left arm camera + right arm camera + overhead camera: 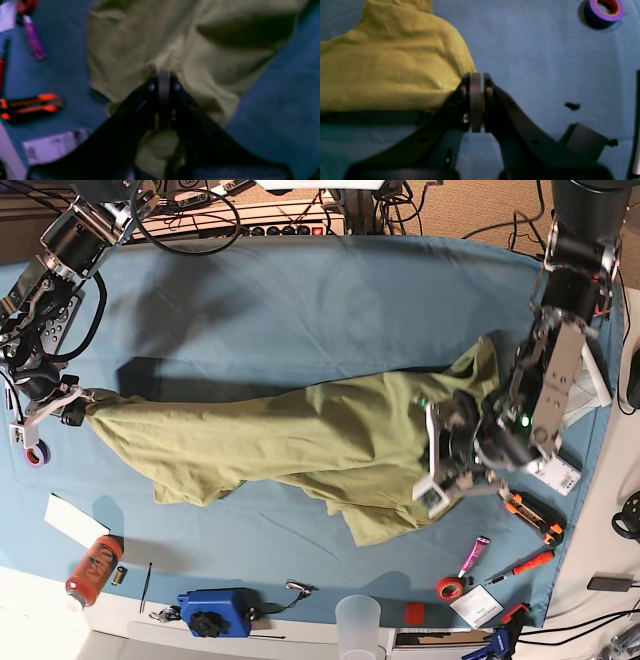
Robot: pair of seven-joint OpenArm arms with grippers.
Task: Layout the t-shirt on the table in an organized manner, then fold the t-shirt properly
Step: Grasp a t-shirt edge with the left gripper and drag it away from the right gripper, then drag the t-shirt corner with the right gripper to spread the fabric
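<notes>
Both-sided, each hand (477, 102) (163, 97) clamps a t-shirt (300, 435) edge above the table (280, 300)

The t-shirt (300, 440) is looking like soft matt olive cotton cloth, wrinkling in folds; the table (300, 310) is showing a smooth light-blue cloth cover.

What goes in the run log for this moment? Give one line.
stage: spreading | left gripper: shut on t-shirt | right gripper: shut on t-shirt corner | t-shirt: stretched, wrinkled, unfolded | table
</notes>
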